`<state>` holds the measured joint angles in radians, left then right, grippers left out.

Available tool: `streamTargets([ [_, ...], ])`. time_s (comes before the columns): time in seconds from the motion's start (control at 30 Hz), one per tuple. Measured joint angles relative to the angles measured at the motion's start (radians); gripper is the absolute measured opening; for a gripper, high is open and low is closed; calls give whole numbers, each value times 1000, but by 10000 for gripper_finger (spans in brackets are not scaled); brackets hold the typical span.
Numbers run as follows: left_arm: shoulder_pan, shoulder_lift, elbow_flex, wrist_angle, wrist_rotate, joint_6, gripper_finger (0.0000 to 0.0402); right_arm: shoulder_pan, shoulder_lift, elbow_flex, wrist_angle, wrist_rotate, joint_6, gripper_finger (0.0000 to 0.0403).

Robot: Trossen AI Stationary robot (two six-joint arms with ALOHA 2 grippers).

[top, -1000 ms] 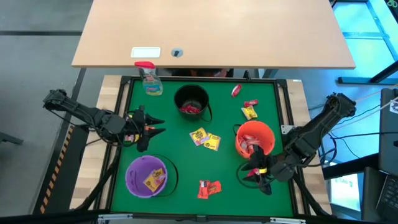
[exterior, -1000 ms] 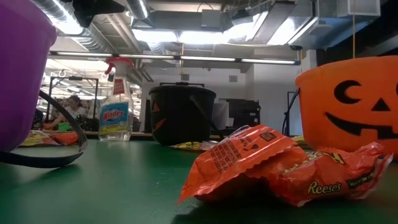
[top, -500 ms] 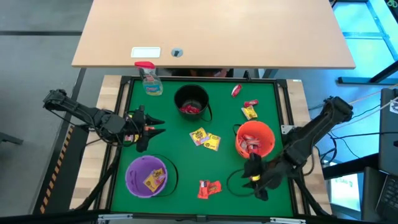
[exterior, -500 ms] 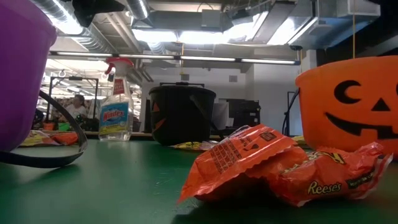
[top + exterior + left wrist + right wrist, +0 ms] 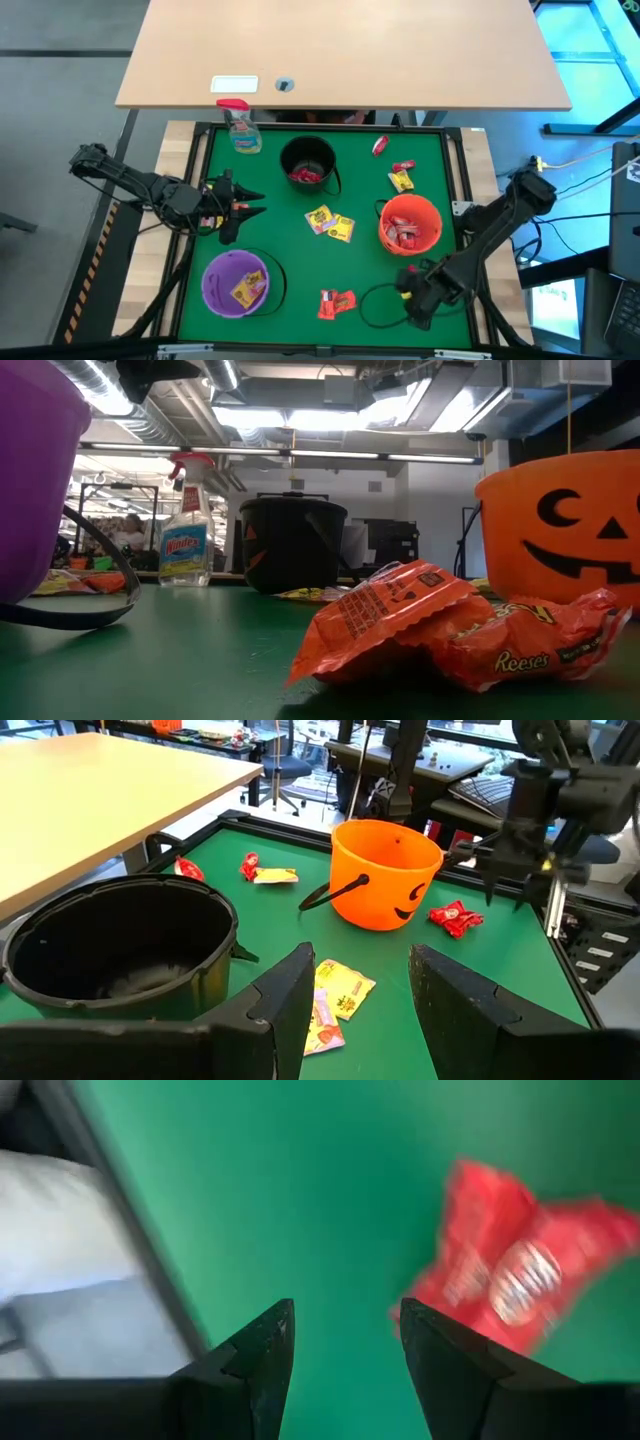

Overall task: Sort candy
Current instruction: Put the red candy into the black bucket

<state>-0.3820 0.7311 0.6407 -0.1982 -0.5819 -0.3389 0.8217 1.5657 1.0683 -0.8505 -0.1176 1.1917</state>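
Note:
Small wrapped candy lies scattered on the green table. An orange-red pair [image 5: 336,301] lies near the near edge and fills the low view's foreground [image 5: 440,625]. A yellow pair [image 5: 330,224] lies mid-table, and red and yellow ones [image 5: 400,175] lie far right. My right gripper [image 5: 408,297] is open just right of the orange-red pair, and a separate red candy [image 5: 505,1280] shows ahead of the fingers [image 5: 345,1340]. My left gripper [image 5: 252,203] waits open at the left, facing the yellow candy [image 5: 335,1005].
Three buckets stand on the table: black [image 5: 308,165] at the far middle with red candy inside, orange [image 5: 408,222] at the right with candy inside, and purple [image 5: 236,282] near left holding a yellow packet. A spray bottle [image 5: 240,128] stands in the far left corner. Raised black rim [image 5: 330,126] around the table.
My right gripper has moved from beside the orange bucket toward the table's near edge, and stands now level with the orange-red candy. The left arm and all candy have kept still.

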Motion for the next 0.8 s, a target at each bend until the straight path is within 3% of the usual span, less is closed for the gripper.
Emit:
streamTargets([
  [0.17, 0, 0, 0, 1, 0, 1, 156, 44, 43, 0, -109, -2, 123, 182],
  [0.47, 0, 0, 0, 15, 0, 1, 156, 52, 55, -37, -94, 103, 167, 182],
  [0.8, 0, 0, 0, 15, 19, 1, 156, 47, 56, -161, 99, 100, 223, 182],
])
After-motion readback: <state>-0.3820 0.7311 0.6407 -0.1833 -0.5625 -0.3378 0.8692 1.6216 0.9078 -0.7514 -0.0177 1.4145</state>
